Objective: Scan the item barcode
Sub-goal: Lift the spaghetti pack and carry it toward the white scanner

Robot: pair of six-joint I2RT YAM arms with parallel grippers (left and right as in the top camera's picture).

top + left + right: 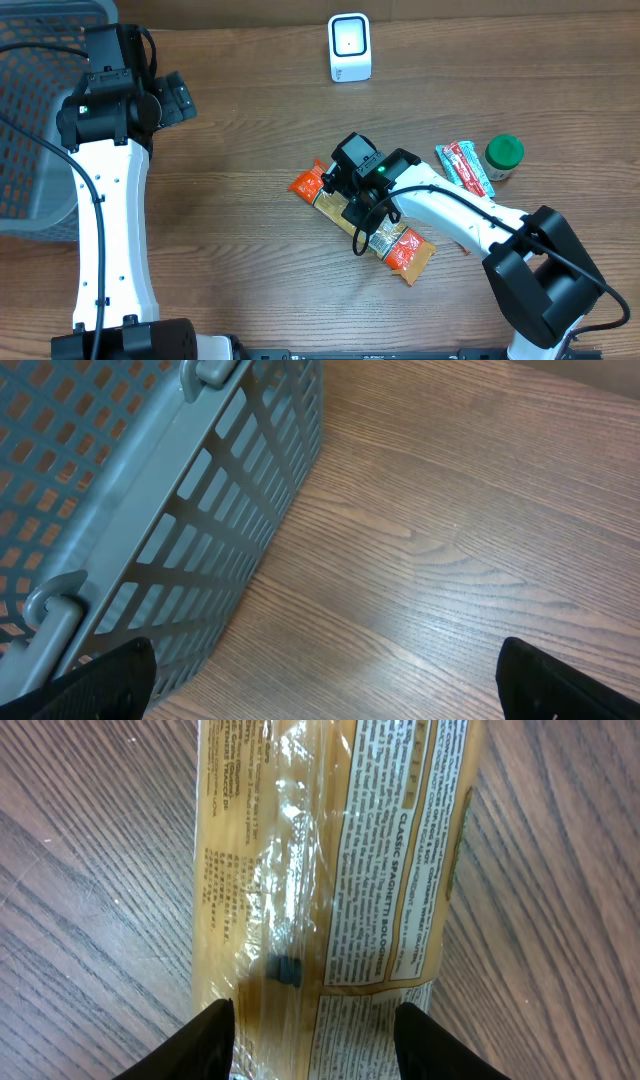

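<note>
One spaghetti pack [400, 248], one scanner [349, 46]; pack diagonal, one end nearer scanner. Right gripper [315, 1035] half-open over it; left gripper [335, 685] wide, empty.

Light even, diffuse, from above; soft faint shadows on surface [250, 120]. Glare streaks across spaghetti wrapper [300, 840], right wrist view. Right fingers [205, 1045] dark, blurred at frame bottom. Overhead view sharp.

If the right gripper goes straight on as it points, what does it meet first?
The spaghetti packet, lying on the table directly ahead of the right gripper; the gap is hard to judge.
</note>
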